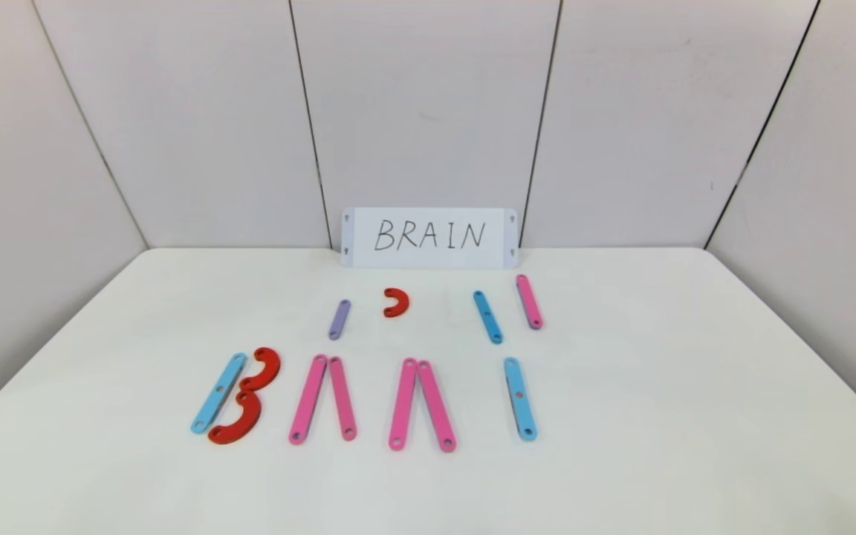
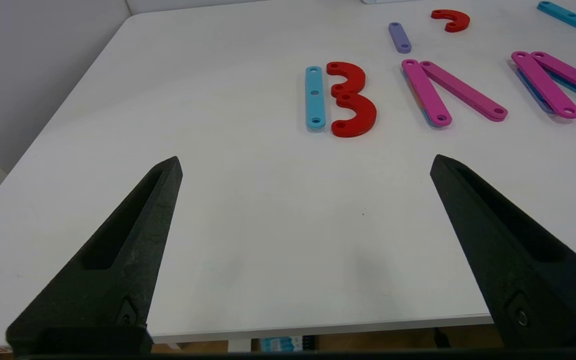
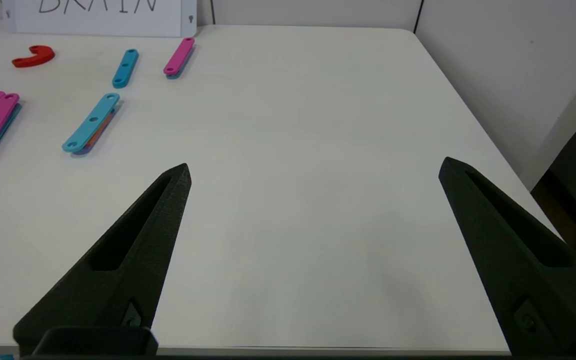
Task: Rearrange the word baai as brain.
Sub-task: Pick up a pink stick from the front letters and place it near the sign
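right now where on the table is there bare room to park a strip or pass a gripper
Bare: the white table right of the upright light-blue strip, the near edge in front of the letter row, and the left side beside the blue-and-red B. Crowded: between the row and the handwritten BRAIN card, where the small purple strip and red half-ring lie.

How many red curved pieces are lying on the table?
3: two flat red half-ring curves stacked beside the light-blue strip as a B; one smaller below the white card.
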